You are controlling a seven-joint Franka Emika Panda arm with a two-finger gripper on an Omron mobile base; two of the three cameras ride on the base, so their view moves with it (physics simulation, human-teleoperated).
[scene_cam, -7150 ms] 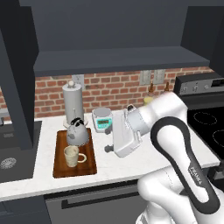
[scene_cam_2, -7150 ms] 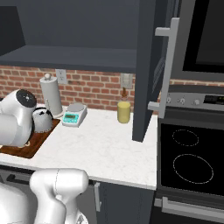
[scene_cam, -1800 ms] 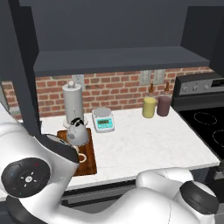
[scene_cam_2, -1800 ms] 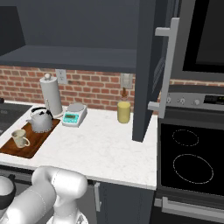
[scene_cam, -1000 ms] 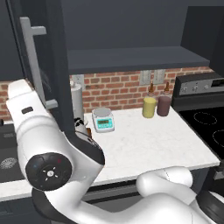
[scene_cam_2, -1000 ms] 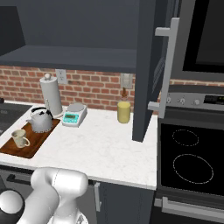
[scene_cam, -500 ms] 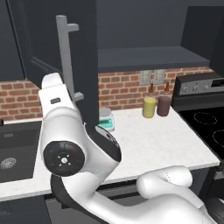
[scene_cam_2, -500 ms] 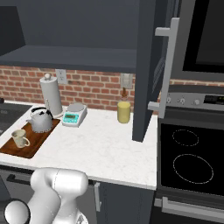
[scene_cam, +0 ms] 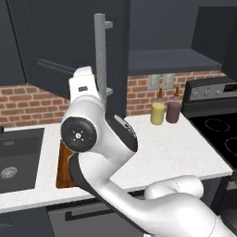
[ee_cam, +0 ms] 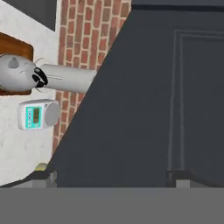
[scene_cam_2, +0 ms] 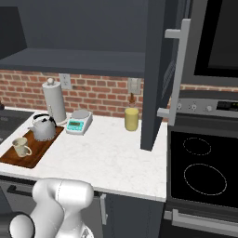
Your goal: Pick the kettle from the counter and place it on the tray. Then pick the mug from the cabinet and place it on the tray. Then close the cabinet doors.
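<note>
Blocking hand view: cabinet door (ee_cam: 144,109) (scale (ee_cam: 38,114) beside).

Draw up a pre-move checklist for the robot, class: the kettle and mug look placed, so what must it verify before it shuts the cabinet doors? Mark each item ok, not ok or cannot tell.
1. Kettle stands on the tray: ok.
2. Mug stands on the tray, in front of the kettle: ok.
3. Left cabinet door swung most of the way in: ok, as the left base view shows it.
4. Right cabinet door shut: not ok, it juts out over the counter.
5. Tool empty and open: ok.
6. Tool touching the left door panel: cannot tell.
</note>
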